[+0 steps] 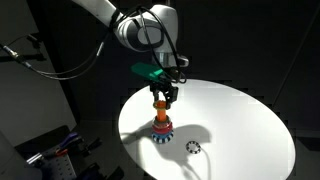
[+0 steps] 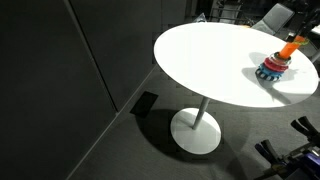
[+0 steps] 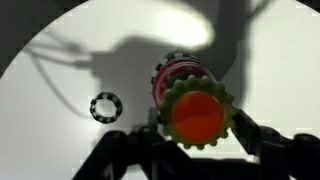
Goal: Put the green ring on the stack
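Centrally in the wrist view, a green ring (image 3: pixel 166 108) with a toothed edge circles the orange top of the peg (image 3: pixel 197 115). The end effector (image 3: pixel 197 124) comes in from the bottom of the frame. Its two dark fingers (image 3: pixel 150 138) press against the ring's left and right sides, pinching it. Just above the ring in the frame, the stack (image 3: pixel 178 72) shows a red toothed ring around the peg.

A small dark toothed ring (image 3: pixel 104 107) lies flat and alone on the white counter (image 3: pixel 60 100), left of the stack and apart from it.

In an exterior view, the arm reaches down from the upper middle of the frame. The end effector (image 1: pixel 165 95) sits at the top of the stack (image 1: pixel 162 125), which stands left of centre on the round counter (image 1: pixel 240 120). The dark ring (image 1: pixel 193 148) lies near the stack, lower right of it. The green ring is too small to pick out in this view.

In an exterior view from farther off, the counter (image 2: pixel 200 60) stands on a single white pedestal over a grey floor. The stack (image 2: pixel 272 68) is near the right edge of the frame, blue at the bottom, red above, with the orange peg (image 2: pixel 290 46) rising from it.
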`<control>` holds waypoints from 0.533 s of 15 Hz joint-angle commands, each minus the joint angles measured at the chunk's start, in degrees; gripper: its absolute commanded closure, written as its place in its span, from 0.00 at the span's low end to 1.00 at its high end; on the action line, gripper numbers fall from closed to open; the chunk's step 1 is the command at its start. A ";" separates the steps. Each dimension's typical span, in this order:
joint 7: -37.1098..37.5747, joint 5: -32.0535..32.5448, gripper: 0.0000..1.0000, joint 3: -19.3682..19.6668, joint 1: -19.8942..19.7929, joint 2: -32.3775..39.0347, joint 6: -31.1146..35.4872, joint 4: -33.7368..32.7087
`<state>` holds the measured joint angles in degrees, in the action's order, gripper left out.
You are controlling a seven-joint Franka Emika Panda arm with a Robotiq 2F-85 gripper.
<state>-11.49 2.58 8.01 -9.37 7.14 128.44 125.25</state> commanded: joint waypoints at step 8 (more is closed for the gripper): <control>-1.50 0.91 0.00 0.45 -0.45 -1.24 1.57 2.11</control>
<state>-11.65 2.58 8.10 -9.46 7.14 129.43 126.36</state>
